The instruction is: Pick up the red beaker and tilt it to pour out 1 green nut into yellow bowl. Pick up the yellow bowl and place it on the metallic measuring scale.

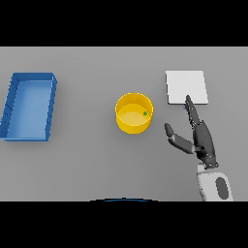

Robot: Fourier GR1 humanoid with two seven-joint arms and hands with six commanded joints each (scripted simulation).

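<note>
A yellow bowl holding a green nut sits left of the right hand, a blue tray far beyond it, the scale just ahead of the fingertips, hand spread wide, empty.

No text, label, brand, number or sign can be read anywhere, neither on the yellow bowl nor on the white scale and blue tray flanking it.

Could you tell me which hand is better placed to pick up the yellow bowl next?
The right hand: it is open, just right of the yellow bowl and below the scale. No left hand shows.
</note>
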